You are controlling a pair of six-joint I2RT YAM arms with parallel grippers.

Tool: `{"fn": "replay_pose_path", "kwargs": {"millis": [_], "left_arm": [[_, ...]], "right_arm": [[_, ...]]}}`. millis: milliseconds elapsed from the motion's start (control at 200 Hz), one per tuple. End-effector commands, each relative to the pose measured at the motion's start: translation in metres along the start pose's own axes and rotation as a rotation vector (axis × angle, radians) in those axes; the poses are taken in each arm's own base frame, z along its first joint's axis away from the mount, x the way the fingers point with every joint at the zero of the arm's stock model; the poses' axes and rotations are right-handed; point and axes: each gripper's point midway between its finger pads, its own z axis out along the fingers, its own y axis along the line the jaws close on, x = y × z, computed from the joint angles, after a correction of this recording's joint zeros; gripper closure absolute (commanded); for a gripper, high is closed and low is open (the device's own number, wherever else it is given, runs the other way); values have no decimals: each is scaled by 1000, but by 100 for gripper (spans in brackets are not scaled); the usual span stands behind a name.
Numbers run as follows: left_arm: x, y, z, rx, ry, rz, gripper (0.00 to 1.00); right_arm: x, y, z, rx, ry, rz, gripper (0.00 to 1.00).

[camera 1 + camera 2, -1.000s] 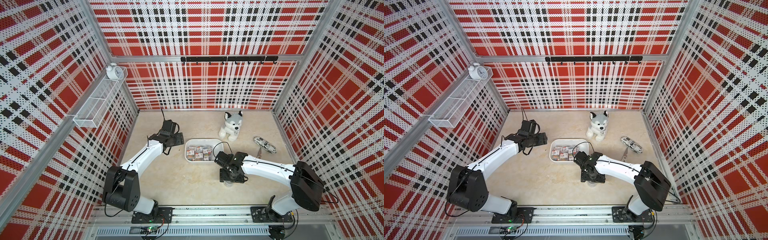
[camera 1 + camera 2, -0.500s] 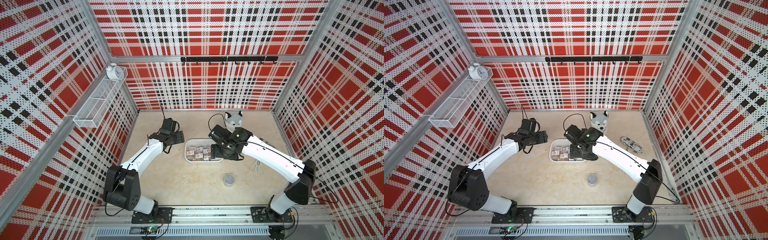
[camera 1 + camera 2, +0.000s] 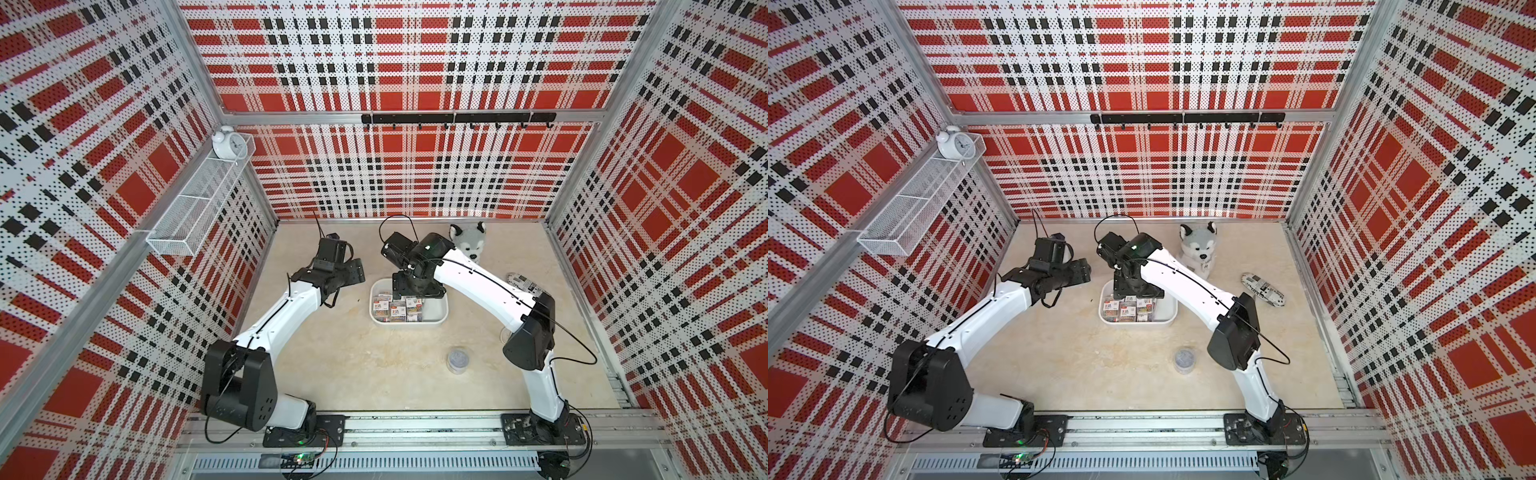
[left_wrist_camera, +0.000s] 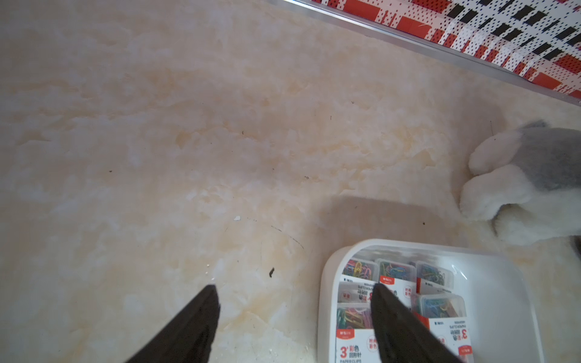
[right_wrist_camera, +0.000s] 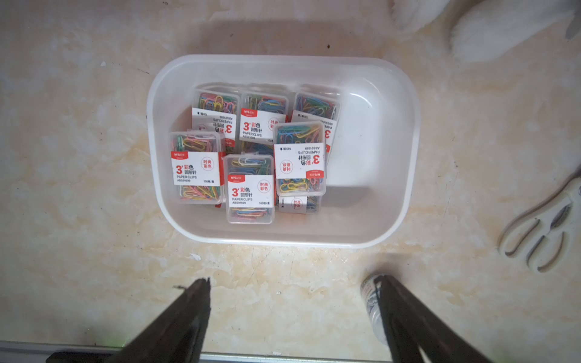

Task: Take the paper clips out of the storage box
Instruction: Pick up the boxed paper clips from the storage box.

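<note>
A: Item one, the storage box (image 5: 405, 147). How do we list it?

B: White, shallow, rounded corners, standing on the table (image 5: 94, 251). Its long way runs from one arm's side to the other's.

A: Item two, the paper clips (image 5: 250, 188).

B: Clear cases with red-and-white labels, all inside the box. They crowd toward the end nearest the left arm, and the opposite end of the box is bare. We count six on top and at least one partly buried beneath. Their long axes mostly run across the box's short way. A separate entry goes to the round tub (image 3: 457, 360). It is already outside the box, standing on the table apart from one long side.

A: Item three, the hands.

B: Right hand (image 5: 293, 279): fingers spread with nothing between them, hanging above the box and raised clear of the cases. Left hand (image 4: 294, 286): likewise spread and empty, just outside the box's crowded end.

A: Which do we enter as nearer?

B: The right, we judge. The cases lie below it and a little ahead. Its fingers part along the box's long way, so they would close across a case's narrow width. The top case (image 5: 300, 157), next to the bare end of the box, looks to us the freest pick. It lies on top of the others, with open room on one flank for a finger.
</note>
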Motion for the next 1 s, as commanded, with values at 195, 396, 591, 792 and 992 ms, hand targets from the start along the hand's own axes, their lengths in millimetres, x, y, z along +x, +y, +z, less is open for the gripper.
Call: {"fn": "replay_pose_path", "kwargs": {"millis": [195, 396, 591, 792, 992], "left_arm": [[7, 2, -3, 13, 2, 35, 22], [5, 13, -1, 0, 5, 20, 22], [7, 15, 0, 2, 15, 28, 22], [9, 17, 1, 5, 20, 28, 22], [10, 19, 1, 6, 25, 26, 22]], "right_arm": [[-5, -11, 39, 90, 62, -5, 11], [-14, -7, 66, 100, 56, -3, 14], [-25, -11, 89, 105, 55, 12, 16], [-30, -11, 108, 106, 72, 13, 19], [-25, -4, 121, 79, 105, 4, 21]]}}
